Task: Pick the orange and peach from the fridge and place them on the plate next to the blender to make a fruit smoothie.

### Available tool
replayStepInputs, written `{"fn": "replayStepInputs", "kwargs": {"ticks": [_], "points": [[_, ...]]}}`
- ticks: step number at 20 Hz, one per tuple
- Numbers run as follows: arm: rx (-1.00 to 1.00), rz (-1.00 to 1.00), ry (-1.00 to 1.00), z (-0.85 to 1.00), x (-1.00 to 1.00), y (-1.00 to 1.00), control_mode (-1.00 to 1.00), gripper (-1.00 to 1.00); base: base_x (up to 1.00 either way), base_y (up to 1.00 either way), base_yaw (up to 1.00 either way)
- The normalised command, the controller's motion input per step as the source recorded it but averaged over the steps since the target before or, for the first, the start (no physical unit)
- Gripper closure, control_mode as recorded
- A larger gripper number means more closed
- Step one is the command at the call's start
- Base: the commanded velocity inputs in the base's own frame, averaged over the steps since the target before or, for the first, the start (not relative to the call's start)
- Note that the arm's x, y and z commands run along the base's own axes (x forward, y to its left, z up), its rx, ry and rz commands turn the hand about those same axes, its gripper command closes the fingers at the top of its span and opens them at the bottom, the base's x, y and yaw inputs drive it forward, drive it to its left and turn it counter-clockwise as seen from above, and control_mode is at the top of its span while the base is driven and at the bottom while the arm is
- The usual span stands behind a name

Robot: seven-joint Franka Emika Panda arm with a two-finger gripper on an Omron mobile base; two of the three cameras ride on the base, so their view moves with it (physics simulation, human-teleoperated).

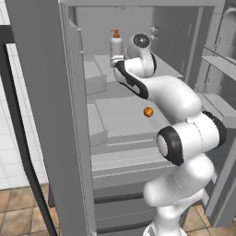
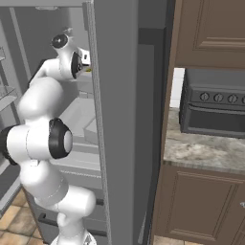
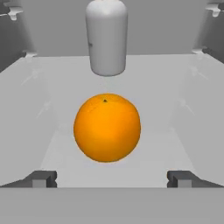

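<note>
The smooth bright orange [image 3: 107,127] is framed between widely spread fingertips [image 3: 42,178] of the gripper [image 3: 111,179]; if nudged, it may be rolled into the pale grey bottle [image 3: 106,37] behind.

Your hand view cuts the pale bottle [image 3: 106,37] at its top edge; the arm hides the bottle's lower part in the left base view.

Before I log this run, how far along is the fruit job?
Done: the fridge stands open. In hand: the claw is open, lined up on the orange on a shelf, not yet gripping. Left: grasp it, carry it out, then fetch the peach, sitting on a lower shelf.
</note>
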Motion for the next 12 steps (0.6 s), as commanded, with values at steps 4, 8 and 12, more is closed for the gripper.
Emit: {"fn": "replayStepInputs", "kwargs": {"ticks": [4, 8, 12], "points": [[0.0, -0.05, 0.01, -0.01, 0.46, 0.0, -1.0, -1.0, 0.0, 0.0, 0.0], [0.0, -0.03, 0.01, -0.1, 0.46, 0.0, -1.0, -1.0, 0.0, 0.0, 0.0], [0.0, -0.02, 0.03, -0.11, 0.39, 0.01, -1.0, -1.0, 0.0, 0.0, 0.0]]}}
